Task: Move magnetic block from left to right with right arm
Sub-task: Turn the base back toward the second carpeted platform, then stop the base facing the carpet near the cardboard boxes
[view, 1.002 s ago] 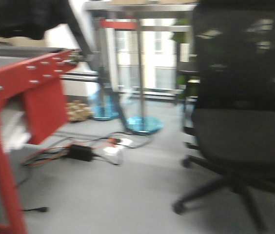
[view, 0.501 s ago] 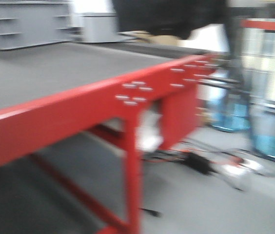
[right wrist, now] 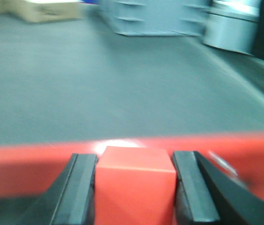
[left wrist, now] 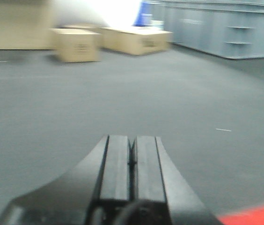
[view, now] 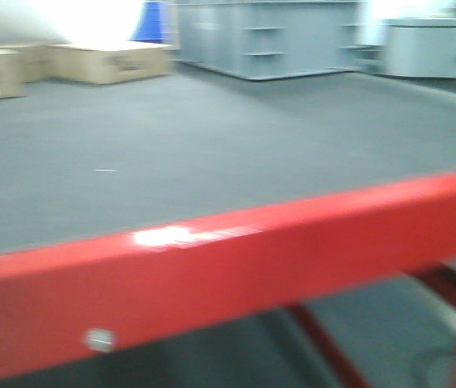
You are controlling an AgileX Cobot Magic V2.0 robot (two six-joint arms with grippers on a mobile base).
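The right gripper [right wrist: 135, 161] is clamping the magnetic block [right wrist: 135, 187], a bright red cube, at 6 o'clock in the right wrist view. Its two black fingers [right wrist: 78, 192] are standing about a cube's width apart and pressing flat against the block's left and right faces. The block's top face is catching the light. Just behind it the red table rail [right wrist: 29, 168] is running across the frame from 9 to 3 o'clock. The underside of the block is lying out of frame, so whether it is resting on anything cannot be told.

The left gripper [left wrist: 132, 140] is showing at 6 o'clock in the left wrist view. Its fingers [left wrist: 115, 164] are meeting pad to pad with nothing between them. It is pointing out over the grey tabletop [left wrist: 193, 103].

The front view is looking across the same rail [view: 252, 267], which is slanting up toward 3 o'clock. Three cardboard boxes [view: 111, 62] are sitting at about 11 o'clock on the far side of the tabletop. A grey plastic crate [view: 268, 36] is standing at 12 to 1 o'clock. All three views are blurring, so fine detail is not readable.
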